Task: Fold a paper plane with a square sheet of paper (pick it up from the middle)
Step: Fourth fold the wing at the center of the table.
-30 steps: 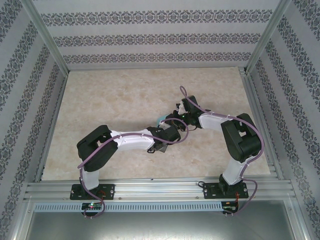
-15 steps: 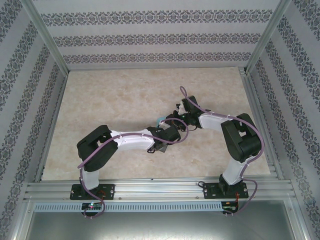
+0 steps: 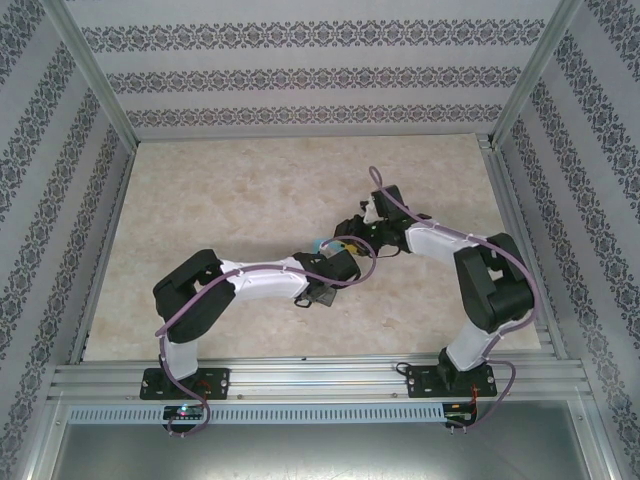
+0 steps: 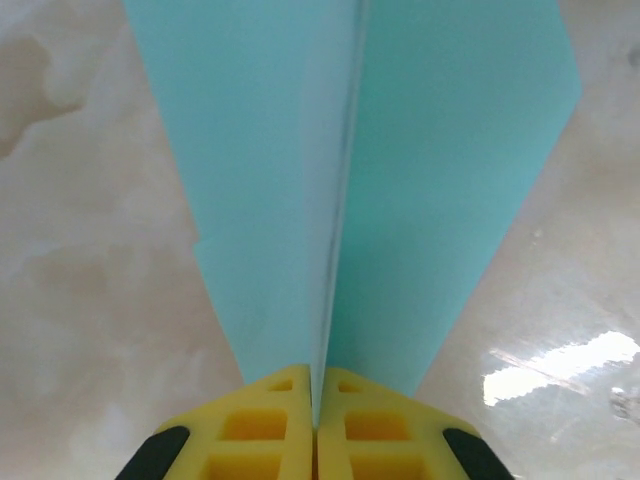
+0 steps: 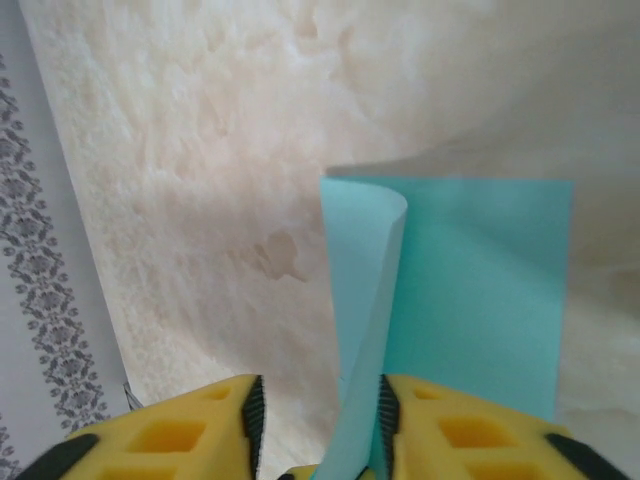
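Your left tool (image 4: 315,405) is pressed together on the paper (image 4: 440,150), pinching it right on the centre crease at the narrow end. The two teal wings fan away from its pads just above the table (image 4: 70,300). Your right tool (image 5: 320,425) stands spread, with a curled flap of the paper rising in the gap between its pads. Whether that flap brushes the right-hand pad is hard to tell. Seen from above, both tools meet near the middle of the table with the paper as a small teal patch between them. This looks like the point where the left tool presses the fold, so let it crease the paper, not carry it. Hold that pinch firm and the wrist level, so the crease does not slip or skew. Draw the right tool straight back along the flap rather than sideways, because thin paper will snag on a pad and pull the fold open. If you need another press, come in square to the crease and close on both layers together.
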Robot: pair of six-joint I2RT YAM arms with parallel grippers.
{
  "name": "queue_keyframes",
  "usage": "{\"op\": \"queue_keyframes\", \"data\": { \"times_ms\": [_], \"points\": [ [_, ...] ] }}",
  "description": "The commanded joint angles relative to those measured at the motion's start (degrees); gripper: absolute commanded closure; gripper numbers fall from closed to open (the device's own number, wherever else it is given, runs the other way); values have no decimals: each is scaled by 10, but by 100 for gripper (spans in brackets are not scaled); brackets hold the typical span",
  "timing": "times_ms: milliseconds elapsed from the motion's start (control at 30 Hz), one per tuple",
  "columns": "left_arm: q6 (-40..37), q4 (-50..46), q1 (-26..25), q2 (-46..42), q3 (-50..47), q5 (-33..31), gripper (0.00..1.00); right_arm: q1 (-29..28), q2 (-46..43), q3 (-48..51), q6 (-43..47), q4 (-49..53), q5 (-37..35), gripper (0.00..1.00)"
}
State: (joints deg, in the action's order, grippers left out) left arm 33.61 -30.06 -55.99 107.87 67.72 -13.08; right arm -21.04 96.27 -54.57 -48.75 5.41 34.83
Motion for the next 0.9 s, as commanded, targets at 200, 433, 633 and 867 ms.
{"op": "queue_keyframes", "data": {
  "times_ms": [200, 433, 633, 867],
  "points": [
    [-12, 77, 62, -36, -32, 175, 91, 33, -119, 54, 16, 37, -44, 55],
    [2, 156, 113, -50, -89, 285, 90, 19, -153, 109, -11, -4, -44, 56],
    [21, 231, 152, -57, -135, 377, 90, -27, -137, 114, -21, -26, -51, 66],
    [29, 262, 174, -53, -151, 428, 89, -69, -93, 105, -44, -71, -49, 77]
  ]
}}
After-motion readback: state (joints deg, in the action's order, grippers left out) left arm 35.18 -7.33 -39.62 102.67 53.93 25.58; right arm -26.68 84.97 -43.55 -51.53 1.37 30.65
